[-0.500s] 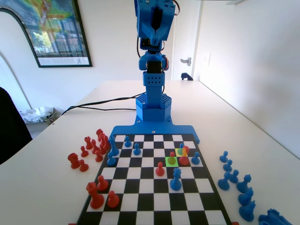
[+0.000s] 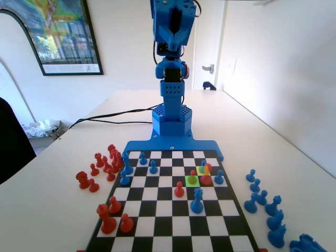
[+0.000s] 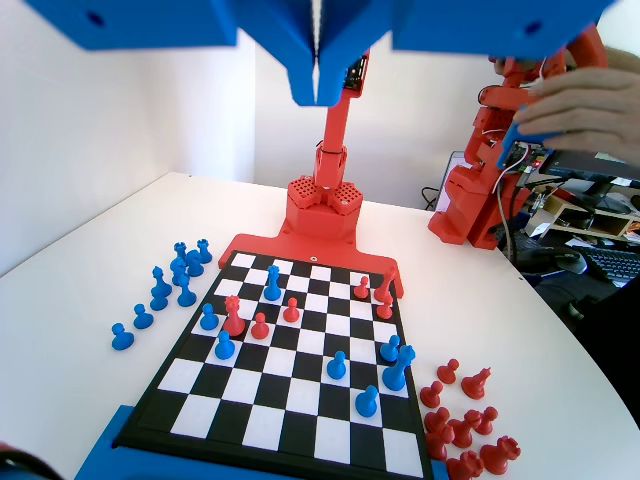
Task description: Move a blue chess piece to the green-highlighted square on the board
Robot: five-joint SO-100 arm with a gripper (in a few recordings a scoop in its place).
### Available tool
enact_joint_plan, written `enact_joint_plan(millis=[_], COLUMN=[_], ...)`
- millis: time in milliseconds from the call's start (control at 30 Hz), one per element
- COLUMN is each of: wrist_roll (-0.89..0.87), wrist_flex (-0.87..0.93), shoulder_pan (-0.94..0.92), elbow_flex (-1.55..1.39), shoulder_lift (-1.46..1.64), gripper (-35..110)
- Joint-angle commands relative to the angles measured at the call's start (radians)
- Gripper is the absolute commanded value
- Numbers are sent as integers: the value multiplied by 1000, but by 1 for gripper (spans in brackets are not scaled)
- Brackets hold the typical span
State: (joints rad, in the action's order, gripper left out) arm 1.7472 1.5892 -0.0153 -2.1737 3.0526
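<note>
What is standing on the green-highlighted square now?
In the fixed view a small red pawn stands on the green-highlighted square. Its base covers part of the green tint. The blue chess piece stands on the yellow square beside it.

I am blue plastic from top to bottom. My base (image 2: 171, 119) is a squat block with a perforated grille of small holes on its front face and upper part, and it joins a flat blue edge piece with one screw at its middle. Above it rises a narrower dotted column, then a joint housing with a black motor showing inside (a few thin wires loop beside it). My gripper (image 3: 316, 52) is two broad, flat blue jaws with angled edges tapering to blunt tips.
</note>
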Motion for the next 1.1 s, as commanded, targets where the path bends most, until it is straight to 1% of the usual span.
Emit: enact_joint_plan(millis=[0, 233, 533, 867, 1067], wrist_roll=[8, -14, -55, -100, -123], wrist_flex=[-15, -14, -8, -25, -69], shoulder_pan=[-11, 9, 34, 29, 21], elbow_flex=[-5, 18, 196, 232, 245], shoulder_lift=[3, -23, -225, -408, -535], gripper=[1, 1, 1, 1, 1])
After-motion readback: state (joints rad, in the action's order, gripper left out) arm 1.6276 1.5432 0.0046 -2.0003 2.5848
